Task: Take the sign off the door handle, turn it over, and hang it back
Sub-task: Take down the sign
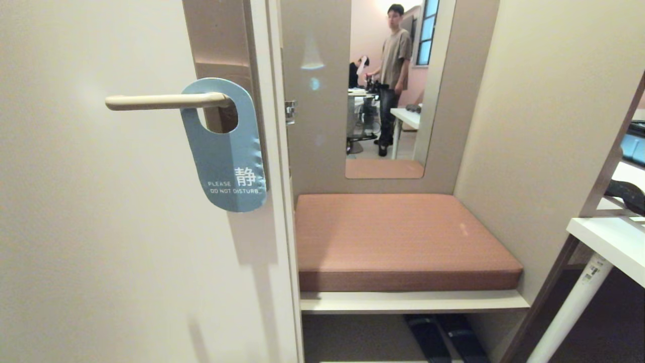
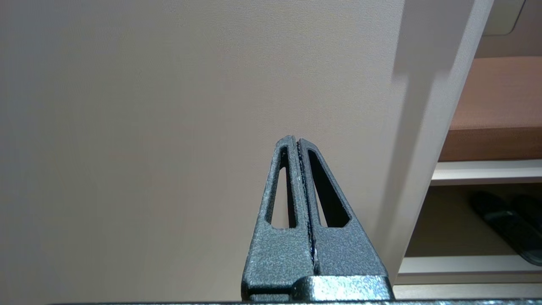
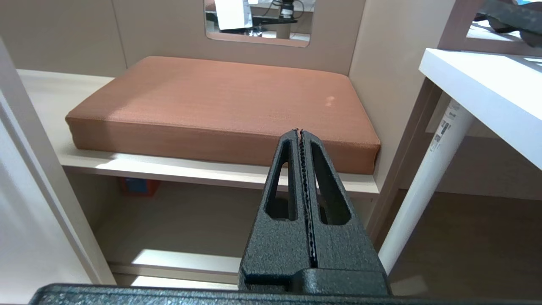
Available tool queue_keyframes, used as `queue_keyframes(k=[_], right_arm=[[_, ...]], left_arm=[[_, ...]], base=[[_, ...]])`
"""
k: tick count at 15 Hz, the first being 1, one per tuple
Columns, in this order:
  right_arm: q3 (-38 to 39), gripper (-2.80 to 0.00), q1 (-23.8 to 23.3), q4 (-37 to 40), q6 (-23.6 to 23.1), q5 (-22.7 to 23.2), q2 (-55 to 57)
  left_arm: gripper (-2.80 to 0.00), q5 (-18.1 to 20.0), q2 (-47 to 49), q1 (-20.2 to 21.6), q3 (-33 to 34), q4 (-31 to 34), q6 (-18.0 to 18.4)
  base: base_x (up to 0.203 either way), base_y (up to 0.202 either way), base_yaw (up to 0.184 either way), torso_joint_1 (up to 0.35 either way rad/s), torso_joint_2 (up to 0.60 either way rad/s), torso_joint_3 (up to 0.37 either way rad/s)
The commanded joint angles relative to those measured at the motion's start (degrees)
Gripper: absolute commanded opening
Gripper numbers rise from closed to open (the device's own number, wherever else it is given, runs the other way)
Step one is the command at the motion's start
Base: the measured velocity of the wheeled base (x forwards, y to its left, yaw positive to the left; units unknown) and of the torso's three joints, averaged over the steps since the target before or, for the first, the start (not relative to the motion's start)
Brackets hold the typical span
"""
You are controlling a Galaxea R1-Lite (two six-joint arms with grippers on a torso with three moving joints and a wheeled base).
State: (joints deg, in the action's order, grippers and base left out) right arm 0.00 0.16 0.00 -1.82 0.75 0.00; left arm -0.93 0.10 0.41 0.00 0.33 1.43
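Hanging blue-side out, both grippers idling.

Dangling by its oval hole from the handle [image 1: 166, 101], at nine o'clock of the cushion [image 1: 403, 237], the sign [image 1: 227, 151] showing "DO NOT DISTURB". Pointing at the door [image 2: 169, 106] with jaws pressed together, the left gripper [image 2: 297, 142]; facing the cushion, likewise closed and empty, the right gripper [image 3: 299, 132].

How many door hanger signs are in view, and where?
1. The sign hangs by its oval hole on the door handle, near the lever's pivot end, blue "DO NOT DISTURB" face outward. Neither wrist view shows another; none seems hidden.
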Motion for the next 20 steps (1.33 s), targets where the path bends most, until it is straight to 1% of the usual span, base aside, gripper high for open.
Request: queue_keyframes(k=[1,4,13,20], right_arm=[[0.0,-2.8,0.0,0.0,-0.1,0.0,0.0],[0.0,-2.8,0.0,0.0,0.0,0.0,0.0],[0.0,-2.8,0.0,0.0,0.0,0.0,0.0],[0.0,-2.8,0.0,0.0,-0.1,0.0,0.0]], left_arm=[[-2.8,0.0,0.0,0.0,0.0,-0.1,0.0],[-2.8,0.0,0.0,0.0,0.0,0.0,0.0],[-2.8,0.0,0.0,0.0,0.0,-0.1,0.0],[-2.8,-0.1,0.0,0.0,0.0,-0.1,-0.3]], base=[[0.0,0.0,0.0,0.0,0.0,0.0],[0.004,0.092,-0.01,0.003,0.0,0.006],[0.0,0.186,-0.001,0.002,0.0,0.003],[0.0,0.011,0.0,0.0,0.0,0.0]])
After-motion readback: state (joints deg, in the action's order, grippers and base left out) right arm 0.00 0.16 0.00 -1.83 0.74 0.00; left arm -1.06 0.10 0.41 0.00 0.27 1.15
